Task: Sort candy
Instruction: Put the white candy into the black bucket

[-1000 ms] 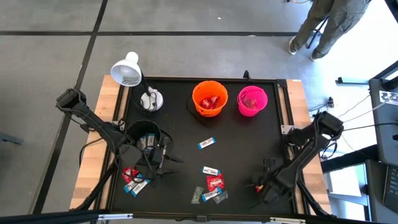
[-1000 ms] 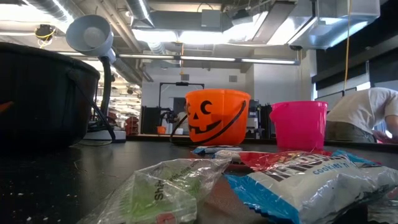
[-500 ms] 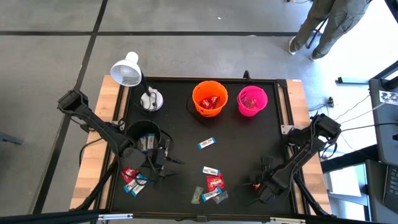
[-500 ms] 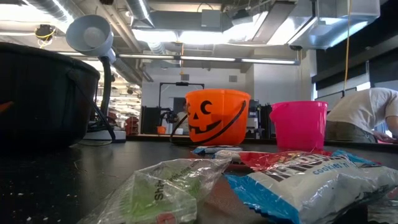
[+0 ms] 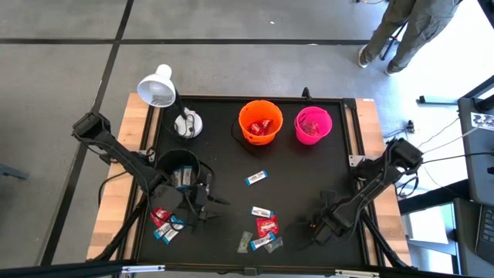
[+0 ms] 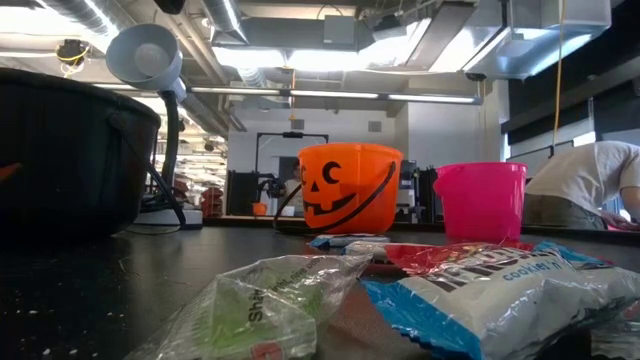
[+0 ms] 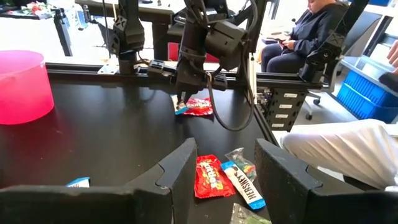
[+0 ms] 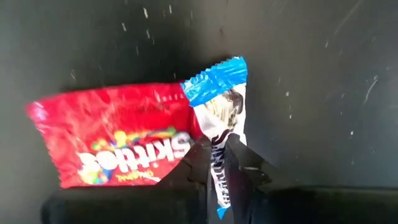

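The black table carries scattered candy and three buckets.

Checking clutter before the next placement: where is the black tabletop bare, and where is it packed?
Bare: the black tabletop between the pink plastic bucket and the right gripper, and around the lone blue-and-white candy bar. Crowded: the wrapped candy cluster at the front, and the left gripper beside the black bucket.

Small wrapped sweets are scattered flat over the black worktop: a blue-and-white bar lies alone at the centre, and a loose group of red, blue-and-white and silvery packets lies nearer. Another red and blue-and-white cluster is seen at the near left. At the near right, a blue-and-white bar lying against a red Skittles packet is pinched between the right pincer fingers.
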`<control>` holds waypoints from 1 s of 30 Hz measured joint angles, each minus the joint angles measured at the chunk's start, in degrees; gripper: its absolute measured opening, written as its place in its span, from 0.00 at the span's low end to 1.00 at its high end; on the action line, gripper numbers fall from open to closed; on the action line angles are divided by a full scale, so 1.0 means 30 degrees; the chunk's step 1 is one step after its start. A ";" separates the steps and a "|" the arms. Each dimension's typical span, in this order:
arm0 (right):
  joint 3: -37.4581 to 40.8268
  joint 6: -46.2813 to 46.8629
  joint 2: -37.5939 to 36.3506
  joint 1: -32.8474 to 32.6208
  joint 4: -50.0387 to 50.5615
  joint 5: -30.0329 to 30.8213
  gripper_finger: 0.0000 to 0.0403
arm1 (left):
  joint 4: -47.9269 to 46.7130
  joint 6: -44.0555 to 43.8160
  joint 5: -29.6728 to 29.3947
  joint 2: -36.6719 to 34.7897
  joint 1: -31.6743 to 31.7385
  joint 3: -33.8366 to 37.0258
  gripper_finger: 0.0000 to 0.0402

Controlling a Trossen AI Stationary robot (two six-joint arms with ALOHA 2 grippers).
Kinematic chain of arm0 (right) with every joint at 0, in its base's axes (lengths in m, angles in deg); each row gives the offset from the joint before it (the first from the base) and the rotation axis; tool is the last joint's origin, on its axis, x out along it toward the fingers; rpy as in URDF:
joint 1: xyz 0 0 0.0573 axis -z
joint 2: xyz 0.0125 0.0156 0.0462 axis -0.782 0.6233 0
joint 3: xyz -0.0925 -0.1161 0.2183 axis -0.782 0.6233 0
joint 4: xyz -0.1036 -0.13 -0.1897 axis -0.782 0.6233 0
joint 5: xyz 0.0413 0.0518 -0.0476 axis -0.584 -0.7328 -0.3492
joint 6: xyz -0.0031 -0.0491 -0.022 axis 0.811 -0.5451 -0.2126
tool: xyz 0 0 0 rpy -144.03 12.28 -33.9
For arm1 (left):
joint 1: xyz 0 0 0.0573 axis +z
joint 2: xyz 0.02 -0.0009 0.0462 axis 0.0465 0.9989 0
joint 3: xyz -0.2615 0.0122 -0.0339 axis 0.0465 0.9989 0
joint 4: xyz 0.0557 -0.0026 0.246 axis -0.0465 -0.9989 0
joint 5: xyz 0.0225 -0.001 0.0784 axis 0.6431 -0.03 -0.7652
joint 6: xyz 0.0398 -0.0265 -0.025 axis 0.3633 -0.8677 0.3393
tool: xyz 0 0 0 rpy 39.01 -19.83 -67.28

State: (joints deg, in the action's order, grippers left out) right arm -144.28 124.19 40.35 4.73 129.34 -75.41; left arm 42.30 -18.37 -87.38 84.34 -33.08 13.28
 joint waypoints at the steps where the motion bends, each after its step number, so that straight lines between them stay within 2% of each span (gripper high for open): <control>1: 0.0000 0.0013 -0.0165 0.0007 -0.0086 0.0026 0.07 | 0.0001 -0.0006 -0.0032 0.0000 0.0000 0.0000 0.38; 7: 0.0000 0.0461 -0.1341 0.0000 -0.0096 0.0975 0.06 | 0.0007 -0.0004 -0.0061 -0.0003 0.0000 0.0000 0.38; 14: 0.0000 0.0531 -0.2909 0.0204 -0.1349 0.3463 0.06 | 0.0015 -0.0005 -0.0155 0.0000 0.0000 0.0000 0.38; 18: 0.0000 0.0334 -0.3900 0.0866 -0.3384 0.4268 0.06 | 0.0015 -0.0007 -0.0468 0.0000 0.0000 0.0000 0.38; 30: 0.0000 -0.4071 -0.5874 0.3132 -0.9764 0.4826 0.07 | 0.0058 -0.0051 -0.0549 -0.0007 0.0000 0.0000 0.38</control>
State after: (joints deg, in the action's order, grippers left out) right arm -144.28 111.97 22.72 14.12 100.05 -60.93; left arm 42.47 -18.52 -89.02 84.32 -33.08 13.28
